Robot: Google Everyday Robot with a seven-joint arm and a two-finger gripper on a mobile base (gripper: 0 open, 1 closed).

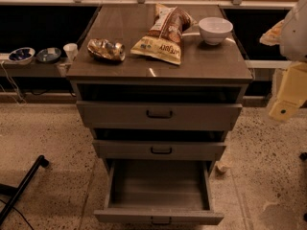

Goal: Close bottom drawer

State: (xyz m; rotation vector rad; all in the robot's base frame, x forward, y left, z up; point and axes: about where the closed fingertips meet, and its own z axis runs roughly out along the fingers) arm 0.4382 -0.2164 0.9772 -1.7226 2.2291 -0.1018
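Right of open bottom drawer [159, 193], end effector [287, 104]

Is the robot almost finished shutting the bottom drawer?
Not yet. Done: nothing so far. The bottom drawer sticks far out, and you can see its empty inside. In hand: nothing. The pincer hangs at the right edge of the view, off to the side of the cabinet, touching nothing. Left: the whole job. It has to get to the drawer's front by the handle and push it all the way in.
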